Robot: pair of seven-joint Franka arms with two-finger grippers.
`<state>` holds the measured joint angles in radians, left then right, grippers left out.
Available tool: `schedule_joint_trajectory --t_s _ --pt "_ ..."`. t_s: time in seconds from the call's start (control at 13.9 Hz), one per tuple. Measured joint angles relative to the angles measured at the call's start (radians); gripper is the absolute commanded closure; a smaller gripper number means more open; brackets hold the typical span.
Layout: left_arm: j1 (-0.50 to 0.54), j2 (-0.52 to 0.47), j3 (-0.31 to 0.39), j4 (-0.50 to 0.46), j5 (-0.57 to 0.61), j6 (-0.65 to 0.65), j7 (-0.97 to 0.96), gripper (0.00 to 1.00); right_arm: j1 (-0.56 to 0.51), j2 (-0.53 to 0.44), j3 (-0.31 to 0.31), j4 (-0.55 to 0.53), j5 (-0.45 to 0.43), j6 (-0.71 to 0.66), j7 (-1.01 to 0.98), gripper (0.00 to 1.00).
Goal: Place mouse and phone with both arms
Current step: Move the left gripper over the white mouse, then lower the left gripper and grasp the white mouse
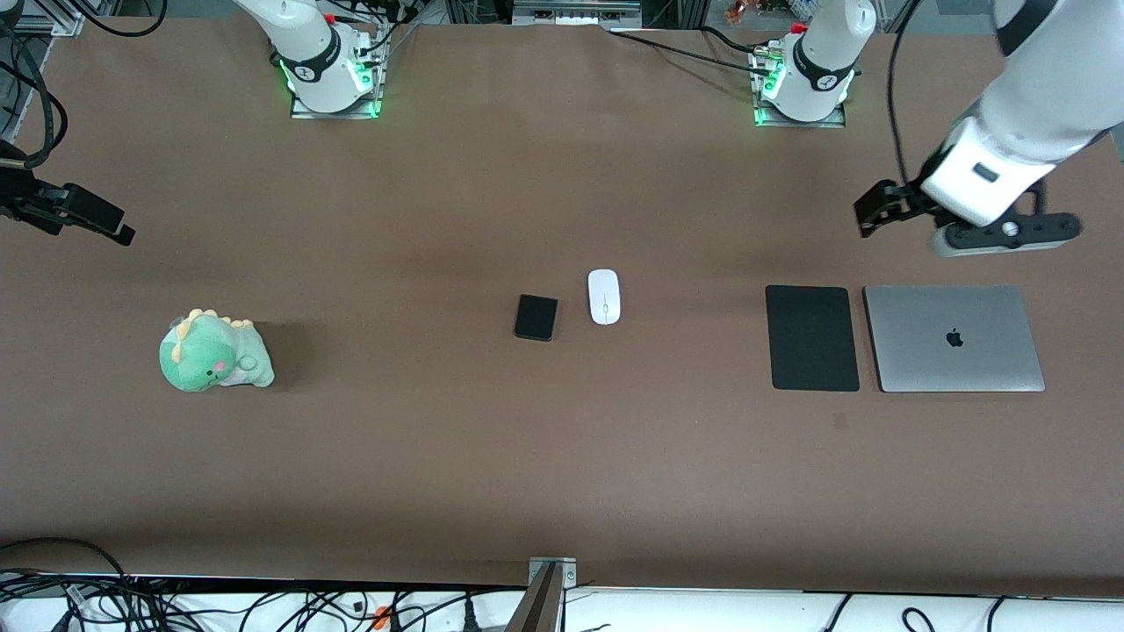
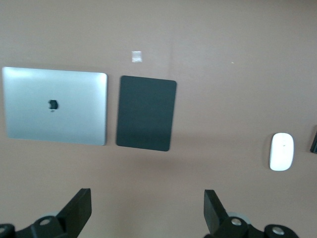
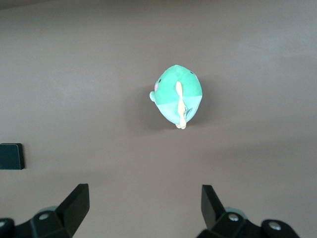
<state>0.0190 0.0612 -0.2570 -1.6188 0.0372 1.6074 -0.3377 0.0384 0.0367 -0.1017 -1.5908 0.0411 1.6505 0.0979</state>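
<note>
The white mouse [image 1: 604,297] lies at the table's middle, with the small black phone [image 1: 536,317] beside it toward the right arm's end. The mouse [image 2: 282,151] and an edge of the phone [image 2: 314,140] also show in the left wrist view, and the phone [image 3: 11,156] in the right wrist view. My left gripper [image 1: 871,215] hangs open and empty over bare table at the left arm's end [image 2: 147,208]. My right gripper [image 1: 118,230] hangs open and empty over bare table at the right arm's end [image 3: 143,206].
A black mouse pad [image 1: 812,338] and a closed silver laptop [image 1: 954,339] lie side by side at the left arm's end. A green plush dinosaur [image 1: 215,352] sits at the right arm's end. A metal post [image 1: 544,597] stands at the table's front edge.
</note>
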Motion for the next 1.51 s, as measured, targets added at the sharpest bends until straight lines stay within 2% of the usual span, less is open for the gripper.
schedule_joint_trajectory --t_s 0.36,0.72,1.01,1.51 --pt "-0.029 0.152 -0.127 0.094 0.0 0.016 -0.2 0.0 0.0 0.0 0.002 0.0 0.0 -0.001 0.0 0.0" --pt "-0.163 0.284 -0.133 0.126 0.012 0.15 -0.39 0.0 0.0 0.0 0.007 0.0 0.0 -0.003 0.0 0.0" --pt "-0.275 0.392 -0.134 0.128 0.11 0.232 -0.552 0.0 0.011 0.003 0.012 0.0 0.0 -0.007 -0.001 0.0" --pt "-0.366 0.542 -0.134 0.128 0.186 0.359 -0.66 0.0 0.041 0.02 0.016 -0.007 0.0 -0.068 -0.001 0.0"
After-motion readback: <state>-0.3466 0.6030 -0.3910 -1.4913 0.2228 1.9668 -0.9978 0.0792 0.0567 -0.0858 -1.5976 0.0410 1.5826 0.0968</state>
